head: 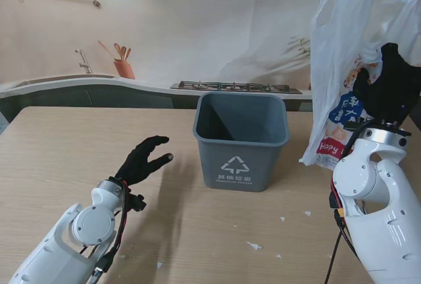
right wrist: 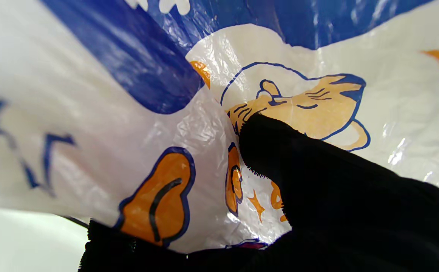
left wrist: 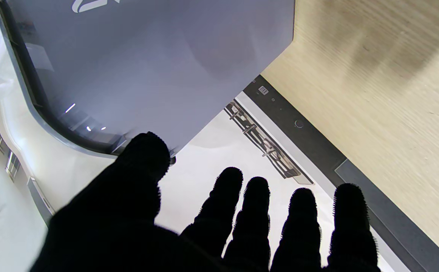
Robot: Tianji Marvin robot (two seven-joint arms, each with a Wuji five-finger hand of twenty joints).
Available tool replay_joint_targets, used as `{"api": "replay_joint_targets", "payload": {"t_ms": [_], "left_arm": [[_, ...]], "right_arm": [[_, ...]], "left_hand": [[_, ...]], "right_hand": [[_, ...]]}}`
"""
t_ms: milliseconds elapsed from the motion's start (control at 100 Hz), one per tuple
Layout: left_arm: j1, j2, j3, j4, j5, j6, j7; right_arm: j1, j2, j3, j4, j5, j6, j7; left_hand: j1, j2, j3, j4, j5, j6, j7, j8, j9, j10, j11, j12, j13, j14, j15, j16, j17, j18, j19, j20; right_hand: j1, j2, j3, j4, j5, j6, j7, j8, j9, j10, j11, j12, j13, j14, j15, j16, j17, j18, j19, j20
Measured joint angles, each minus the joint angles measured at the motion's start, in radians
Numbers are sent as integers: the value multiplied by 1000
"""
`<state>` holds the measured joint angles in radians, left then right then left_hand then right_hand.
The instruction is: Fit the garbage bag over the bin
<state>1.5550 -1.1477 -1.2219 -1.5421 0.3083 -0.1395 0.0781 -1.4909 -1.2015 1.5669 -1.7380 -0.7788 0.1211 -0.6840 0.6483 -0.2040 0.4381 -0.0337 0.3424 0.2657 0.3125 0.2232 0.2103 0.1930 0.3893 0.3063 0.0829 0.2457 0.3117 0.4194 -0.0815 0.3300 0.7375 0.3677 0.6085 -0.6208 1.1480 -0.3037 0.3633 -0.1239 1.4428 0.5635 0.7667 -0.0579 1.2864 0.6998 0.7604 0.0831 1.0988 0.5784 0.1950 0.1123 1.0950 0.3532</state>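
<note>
A grey bin (head: 241, 141) with a white recycling mark stands upright and open in the middle of the table. My left hand (head: 143, 159) hovers to its left, open, fingers spread toward the bin and apart from it. In the left wrist view the bin's side wall (left wrist: 147, 71) fills the upper left of the frame beyond my left hand (left wrist: 212, 223). My right hand (head: 389, 87) is raised to the right of the bin, shut on a white printed plastic bag (head: 342, 67) that hangs beside it in the air. The right wrist view shows the bag (right wrist: 136, 113) pinched by my right hand (right wrist: 317, 196).
Small white scraps (head: 254, 246) lie on the wooden table (head: 59, 165) nearer to me than the bin. A kitchen backdrop with a sink and hob runs along the far edge.
</note>
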Motion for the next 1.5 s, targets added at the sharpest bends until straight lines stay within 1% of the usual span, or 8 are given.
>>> {"api": "replay_joint_targets", "payload": {"t_ms": [210,610,730,1030,1160,1320,1410,1500], "left_arm": [[-3,0,5,0,-6,1,-4],[-12,0,15,3,-12,1,-4],[-15,0,18,5,-17,1,-7],[-26,-1,26,17,-28,1,-12],[-30,-1,29,23,-31,0,-15],[-32,-1,30,24,-34,0,-17],[-31,-1,29,24,-34,0,-16],[-31,-1,28,24,-34,0,-15]], "right_arm": [[25,0,-34,-36,6,19,15],[83,2,-75,-71,-9,23,48],[99,2,-96,-89,21,41,51],[139,-4,-127,-140,42,57,72],[166,-6,-161,-156,60,83,73],[188,-18,-214,-170,92,130,61],[196,-24,-251,-171,98,143,46],[208,-33,-291,-165,117,146,21]], "left_hand": [[0,0,0,0,0,0,0,0,0,0,0,0,0,0,0,0,0,0,0,0],[0,0,0,0,0,0,0,0,0,0,0,0,0,0,0,0,0,0,0,0],[0,0,0,0,0,0,0,0,0,0,0,0,0,0,0,0,0,0,0,0],[0,0,0,0,0,0,0,0,0,0,0,0,0,0,0,0,0,0,0,0],[0,0,0,0,0,0,0,0,0,0,0,0,0,0,0,0,0,0,0,0],[0,0,0,0,0,0,0,0,0,0,0,0,0,0,0,0,0,0,0,0],[0,0,0,0,0,0,0,0,0,0,0,0,0,0,0,0,0,0,0,0],[0,0,0,0,0,0,0,0,0,0,0,0,0,0,0,0,0,0,0,0]], "right_hand": [[1,2,-10,0,0,0,0,4,0,0,0,3,0,0,1,2,0,-2,0,0],[7,12,-31,0,-13,0,0,25,0,-1,0,19,0,-4,14,5,-9,-11,1,5],[8,13,-31,0,-14,0,0,26,-11,-1,0,26,-15,-4,16,12,-10,-12,1,5],[8,24,-43,0,-25,0,0,50,-19,-12,3,53,-15,-13,40,25,-11,-12,13,6],[8,24,-50,0,-25,0,0,61,-22,-13,4,61,-15,-14,43,26,-19,-23,15,13],[8,24,-58,0,-37,0,0,74,-30,-14,5,79,-28,-14,55,29,-24,-25,15,14],[8,25,-61,0,-37,0,0,78,-32,-14,6,85,-28,-14,55,34,-25,-25,21,14],[8,25,-61,0,-37,0,0,86,-32,-25,6,92,-28,-15,64,38,-25,-25,26,14]]}}
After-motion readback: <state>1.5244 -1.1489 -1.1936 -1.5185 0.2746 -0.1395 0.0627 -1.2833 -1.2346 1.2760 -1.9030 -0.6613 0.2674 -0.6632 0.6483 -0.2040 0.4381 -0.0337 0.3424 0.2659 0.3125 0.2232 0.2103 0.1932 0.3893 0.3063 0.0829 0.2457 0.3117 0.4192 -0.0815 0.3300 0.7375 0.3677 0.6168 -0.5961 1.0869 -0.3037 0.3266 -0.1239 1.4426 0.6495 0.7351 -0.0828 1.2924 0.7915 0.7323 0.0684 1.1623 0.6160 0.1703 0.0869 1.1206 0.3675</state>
